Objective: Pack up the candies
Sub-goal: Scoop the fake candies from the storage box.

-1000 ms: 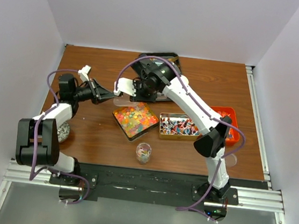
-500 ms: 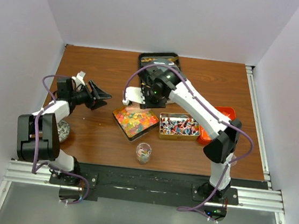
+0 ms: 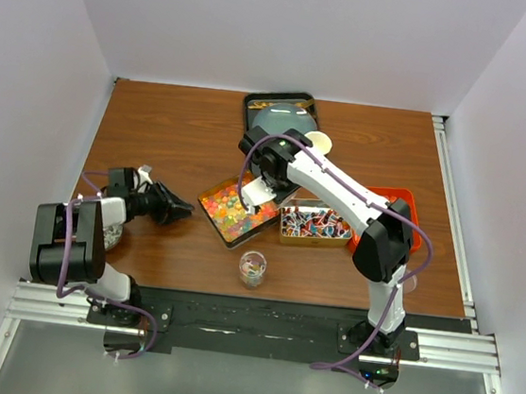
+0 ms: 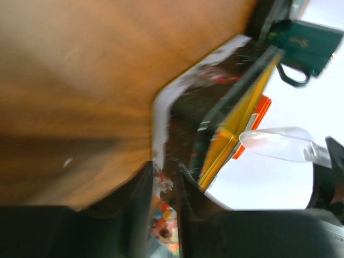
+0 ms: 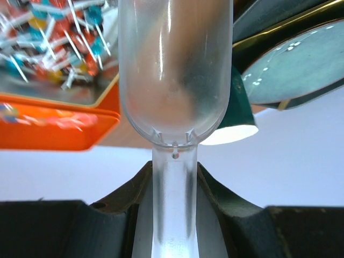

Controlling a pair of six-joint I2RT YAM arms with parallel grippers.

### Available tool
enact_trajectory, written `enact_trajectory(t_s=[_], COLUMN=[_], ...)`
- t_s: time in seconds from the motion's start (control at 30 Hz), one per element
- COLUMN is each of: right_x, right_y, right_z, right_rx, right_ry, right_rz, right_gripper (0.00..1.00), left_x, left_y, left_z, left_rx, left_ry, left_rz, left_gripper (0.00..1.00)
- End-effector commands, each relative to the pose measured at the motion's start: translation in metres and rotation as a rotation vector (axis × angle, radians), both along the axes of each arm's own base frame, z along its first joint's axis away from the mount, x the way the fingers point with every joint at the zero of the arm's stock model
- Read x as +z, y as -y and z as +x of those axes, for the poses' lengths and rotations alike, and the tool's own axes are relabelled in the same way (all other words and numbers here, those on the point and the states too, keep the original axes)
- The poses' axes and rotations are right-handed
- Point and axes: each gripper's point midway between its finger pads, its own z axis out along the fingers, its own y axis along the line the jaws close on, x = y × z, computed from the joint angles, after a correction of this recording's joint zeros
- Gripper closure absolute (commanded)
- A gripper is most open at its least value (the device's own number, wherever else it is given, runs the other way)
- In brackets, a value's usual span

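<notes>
Since a second ago the right gripper point(image 3: 263, 182) has moved right, off the jelly tin point(image 3: 214, 222), where candies point(image 3: 228, 210) lie; the left gripper point(image 3: 181, 212), almost closed and empty, is drawn back left of it. Left wrist: the scoop point(image 4: 277, 145) is seen beyond the tin. Right wrist: its handle is clamped; a shallow, level dip is advised.

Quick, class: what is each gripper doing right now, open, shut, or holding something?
Left gripper: nearly shut, holding nothing.
Right gripper: shut on the clear scoop.
</notes>
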Motion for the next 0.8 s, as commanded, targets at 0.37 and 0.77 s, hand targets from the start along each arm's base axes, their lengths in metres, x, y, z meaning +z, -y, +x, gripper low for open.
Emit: enact_trajectory(t_s=[0.37,0.77], right_x=[0.012,-0.008], right_y=[-0.026,-0.042], right_z=[0.032,0.029], right_rx=[0.226,0.262], right_ry=[0.084,0.171], right_rz=[-0.204,-0.265], right_gripper=[1.00,1.00], left_x=[-0.025,-0.031], left_y=[0.007,0.019], left_z=[-0.030,-0.037], left_rx=[0.013,-0.023], left_ry=[-0.096,-0.111], left_rz=[0.014,0.018], left_gripper=[1.00,1.00])
